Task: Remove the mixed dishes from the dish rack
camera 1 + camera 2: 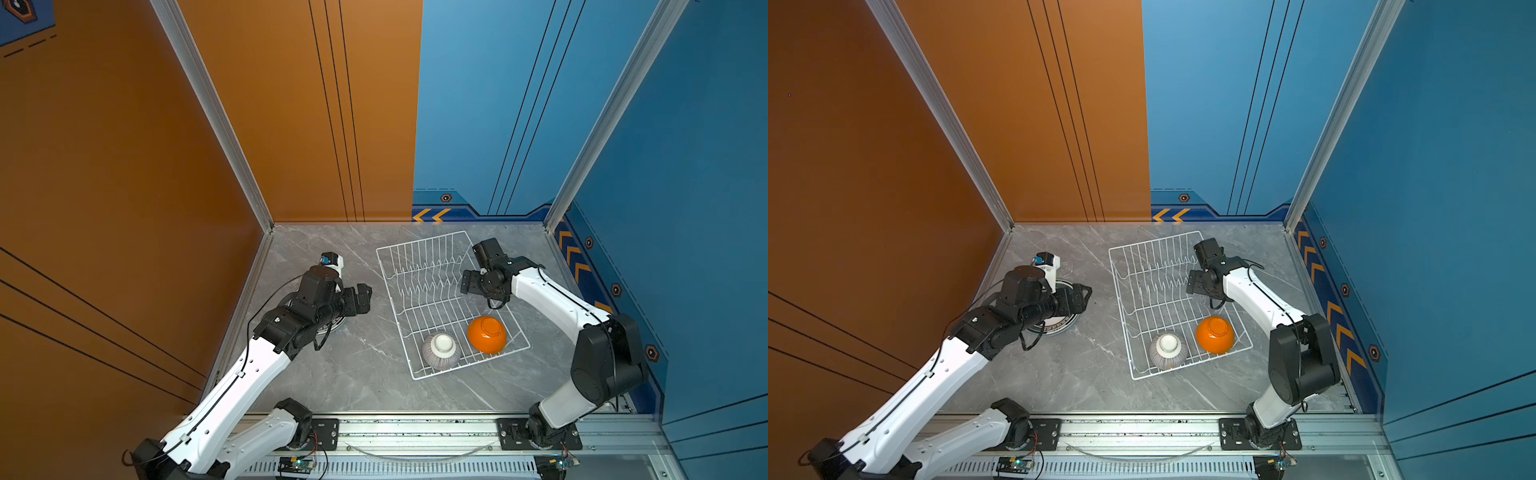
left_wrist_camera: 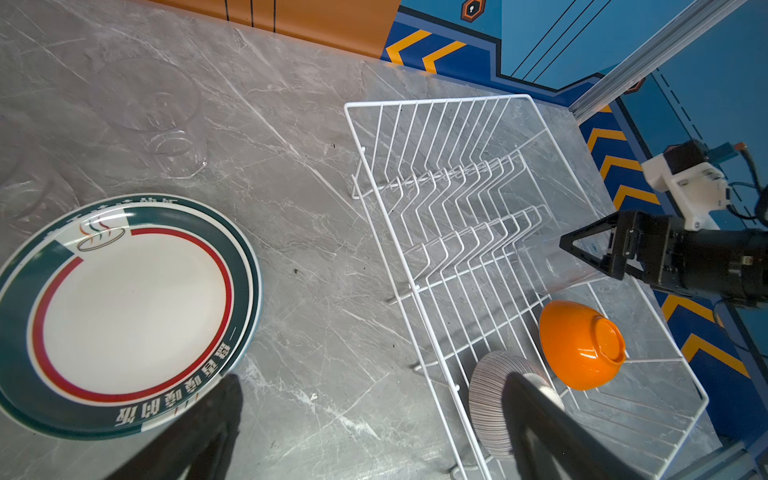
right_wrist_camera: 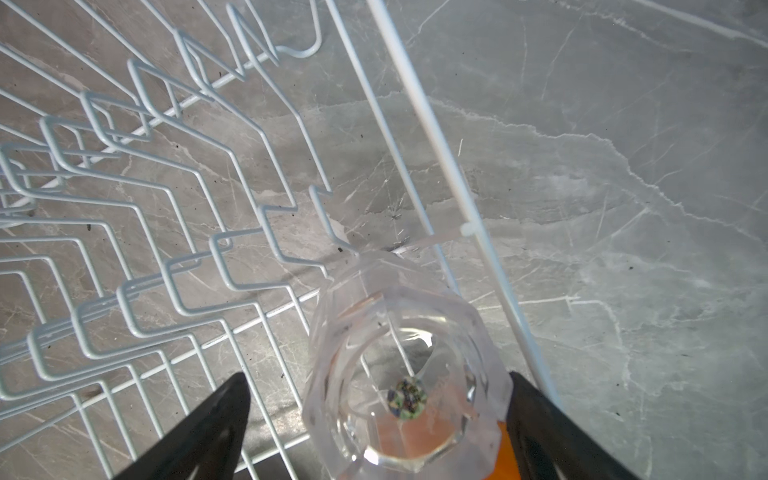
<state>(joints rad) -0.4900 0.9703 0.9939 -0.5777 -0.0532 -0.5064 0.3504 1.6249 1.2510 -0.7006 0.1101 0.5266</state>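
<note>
The right gripper (image 3: 376, 376) is spread wide and nothing is clamped. A clear tumbler (image 3: 407, 365) is straddled between its fingers, one finger being plainly clear of the glass, a stance presumably taken so that the glass can be closed upon. The tumbler is seated just inside the rim of the dish rack (image 3: 440, 158). Behind the gripper, toward its arm's base, an orange bowl (image 1: 487, 334) and a striped bowl (image 1: 441, 351) lie upturned in the rack. The left gripper (image 2: 374, 376) is held open and empty above the table (image 2: 316, 208), with a ringed plate (image 2: 133, 316) laid flat beside it, judged already unloaded.
</note>
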